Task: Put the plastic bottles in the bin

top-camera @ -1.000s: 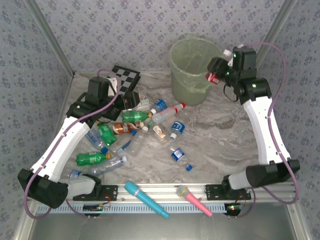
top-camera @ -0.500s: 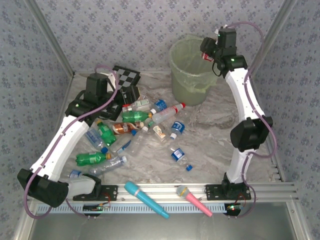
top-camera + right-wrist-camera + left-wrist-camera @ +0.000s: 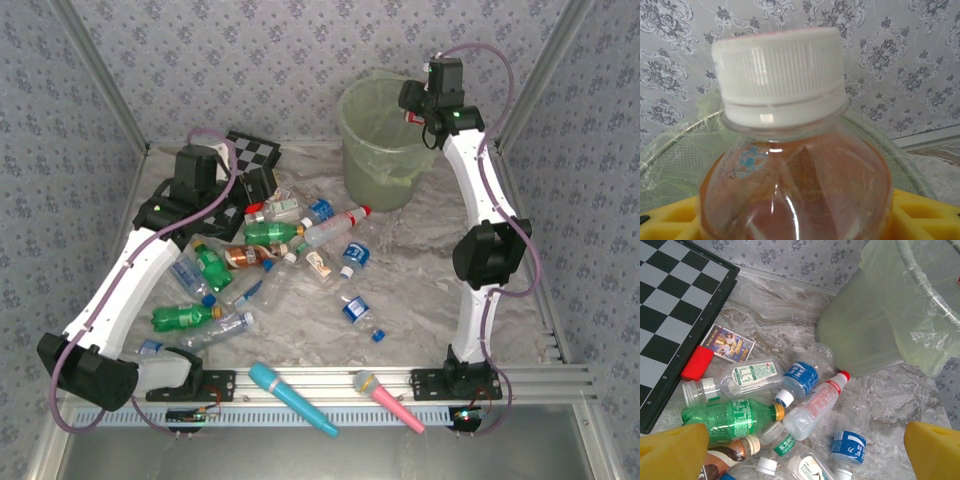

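Now the right claw (image 3: 413,108), clamped on a white-capped bottle (image 3: 790,170), has swung from beside the bin (image 3: 375,165) to over its far-right rim, so a drop looks near. The left claw (image 3: 258,188) hangs spread wide above the bottles (image 3: 272,232) heaped at the left of the bench (image 3: 430,260).

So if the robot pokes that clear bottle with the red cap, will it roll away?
Probably: the red-capped bottle lies on its side, so it could roll. It looks empty, so likely light. The blue-labelled bottle close beside it might block it.
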Robot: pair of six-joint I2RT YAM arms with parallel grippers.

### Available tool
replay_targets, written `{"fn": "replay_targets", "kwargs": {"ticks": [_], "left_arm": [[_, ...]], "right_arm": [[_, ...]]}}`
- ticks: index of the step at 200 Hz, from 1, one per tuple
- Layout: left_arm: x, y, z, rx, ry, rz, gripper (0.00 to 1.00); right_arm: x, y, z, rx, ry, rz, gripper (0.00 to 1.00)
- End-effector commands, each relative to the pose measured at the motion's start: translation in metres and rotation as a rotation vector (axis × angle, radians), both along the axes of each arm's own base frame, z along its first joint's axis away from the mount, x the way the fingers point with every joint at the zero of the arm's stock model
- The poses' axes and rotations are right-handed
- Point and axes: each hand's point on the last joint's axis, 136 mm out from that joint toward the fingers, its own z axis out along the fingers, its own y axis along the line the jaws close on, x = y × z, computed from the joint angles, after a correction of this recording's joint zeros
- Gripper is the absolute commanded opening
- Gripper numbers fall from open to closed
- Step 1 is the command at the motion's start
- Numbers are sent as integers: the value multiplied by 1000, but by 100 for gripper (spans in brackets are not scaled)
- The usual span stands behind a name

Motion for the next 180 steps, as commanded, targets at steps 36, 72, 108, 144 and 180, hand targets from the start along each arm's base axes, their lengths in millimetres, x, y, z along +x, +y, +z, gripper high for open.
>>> {"fn": "replay_targets", "kwargs": {"ticks": [36, 72, 108, 144, 180], "left_arm": [[4, 0, 17, -11, -45, 15, 100], [3, 1, 16, 6, -41, 10, 100], [1, 2, 15, 21, -39, 2, 100], [2, 3, 12, 29, -27, 4, 100], [0, 1, 6, 37, 4, -7, 100]], "right_arm": [[3, -4, 3, -27, 1, 13, 83], [-1, -5, 9, -30, -7, 6, 100], [-10, 0, 24, -30, -26, 17, 100], [-22, 5, 36, -35, -31, 25, 100], [-45, 10, 42, -74, 3, 41, 100]]}}
